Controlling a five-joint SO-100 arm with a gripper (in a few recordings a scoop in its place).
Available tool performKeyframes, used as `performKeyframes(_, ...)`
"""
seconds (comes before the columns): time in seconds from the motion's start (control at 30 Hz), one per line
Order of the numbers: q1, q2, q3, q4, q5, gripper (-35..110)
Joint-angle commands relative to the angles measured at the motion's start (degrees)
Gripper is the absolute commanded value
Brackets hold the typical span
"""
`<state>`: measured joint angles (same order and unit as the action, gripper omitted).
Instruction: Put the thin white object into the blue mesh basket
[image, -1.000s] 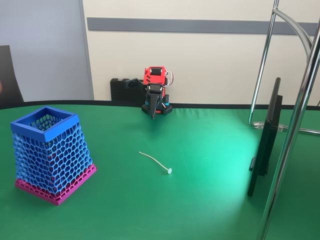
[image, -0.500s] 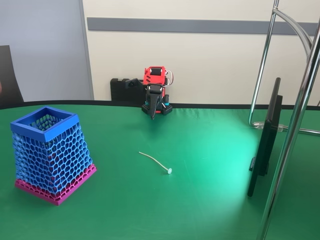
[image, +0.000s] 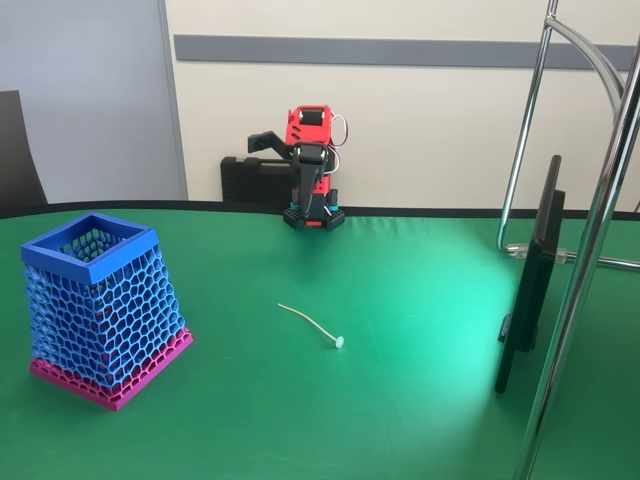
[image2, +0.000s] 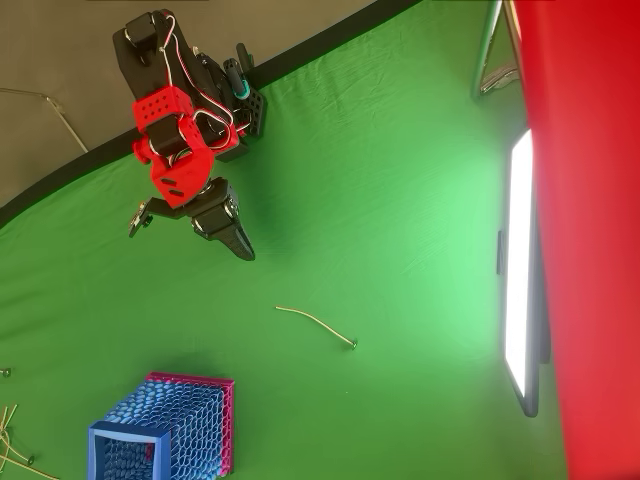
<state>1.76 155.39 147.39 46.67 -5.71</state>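
The thin white object (image: 312, 322) (image2: 315, 322) lies flat on the green cloth near the middle of the table, its small disc end toward the front in the fixed view. The blue mesh basket (image: 100, 310) (image2: 170, 425) stands upright at the front left, on a magenta base. My red and black gripper (image: 282, 178) (image2: 190, 240) hangs at the back of the table over the arm's base, far from both. It is shut and holds nothing.
A flat screen (image: 530, 280) (image2: 520, 270) stands edge-on at the right, beside chrome stand tubes (image: 590, 250). A black case (image: 240, 175) sits behind the arm against the wall. Thin loose sticks (image2: 10, 420) lie at the overhead view's lower left edge.
The gripper was shut and pointing down at the table; now it is still shut and has lifted a little. Stick and basket have not moved.
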Motion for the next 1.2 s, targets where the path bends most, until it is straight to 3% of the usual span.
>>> performKeyframes(0.0,-0.4,-7.7,-8.0,-1.2,2.4,1)
performKeyframes(0.47,-4.1,-43.0,-38.4,2.4,11.4,1)
performKeyframes(0.9,-4.0,-69.0,-61.7,6.8,43.9,1)
performKeyframes(1.17,-6.1,-79.1,-69.2,8.4,55.4,1)
